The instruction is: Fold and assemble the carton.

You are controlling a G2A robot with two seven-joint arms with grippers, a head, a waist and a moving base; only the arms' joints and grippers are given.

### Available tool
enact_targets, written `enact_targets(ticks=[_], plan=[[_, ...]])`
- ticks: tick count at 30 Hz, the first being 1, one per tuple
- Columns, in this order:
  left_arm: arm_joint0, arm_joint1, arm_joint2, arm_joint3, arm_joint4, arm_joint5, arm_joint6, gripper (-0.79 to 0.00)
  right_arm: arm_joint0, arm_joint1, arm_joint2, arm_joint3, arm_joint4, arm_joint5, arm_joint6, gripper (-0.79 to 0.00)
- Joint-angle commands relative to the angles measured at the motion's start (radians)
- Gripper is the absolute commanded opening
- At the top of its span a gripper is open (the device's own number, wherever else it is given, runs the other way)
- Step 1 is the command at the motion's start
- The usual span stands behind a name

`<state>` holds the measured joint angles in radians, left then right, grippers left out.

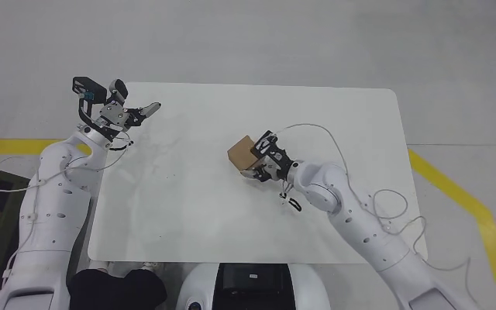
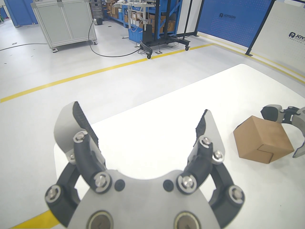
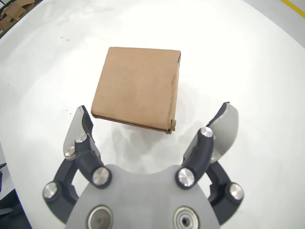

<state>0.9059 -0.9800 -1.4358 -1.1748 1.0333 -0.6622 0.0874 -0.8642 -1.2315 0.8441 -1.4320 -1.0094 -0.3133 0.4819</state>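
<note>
Carton [image 3: 137, 89] looks fully assembled to me: a closed brown cube resting near the middle of the counter [image 1: 232, 217], with its flaps interlocked on one side face. My right end effector [image 3: 155, 108] sits just beside it, jaws spread and gripping nothing. Farther off, over a counter corner, my left end effector [image 2: 140, 110] hangs wide open and empty. I judge that my right jaws are about to close on the carton.

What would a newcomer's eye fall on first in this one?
The brown carton, already folded into a box shape, sits near the middle of the white table. The right gripper is open right at it, with a finger to either side of its near end. The left gripper hangs open and empty over the table's far left corner.
</note>
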Motion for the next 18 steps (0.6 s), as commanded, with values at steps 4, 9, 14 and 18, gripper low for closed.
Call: enact_targets(ticks=[4,9,14,18], plan=[[0.0,0.0,0.0,0.0,0.0,0.0,0.0,0.0,0.003,-0.008,-0.005,0.009,0.006,0.011,-0.005,0.0],[0.0,0.0,0.0,0.0,0.0,0.0,0.0,0.0,0.007,-0.014,-0.007,0.01,0.004,0.008,0.005,0.0],[0.0,0.0,0.0,0.0,0.0,0.0,0.0,0.0,0.006,-0.02,-0.011,0.016,-0.001,0.012,0.012,0.0],[0.0,0.0,0.0,0.0,0.0,0.0,0.0,0.0,0.005,-0.025,-0.013,0.021,0.001,0.019,0.016,0.0]])
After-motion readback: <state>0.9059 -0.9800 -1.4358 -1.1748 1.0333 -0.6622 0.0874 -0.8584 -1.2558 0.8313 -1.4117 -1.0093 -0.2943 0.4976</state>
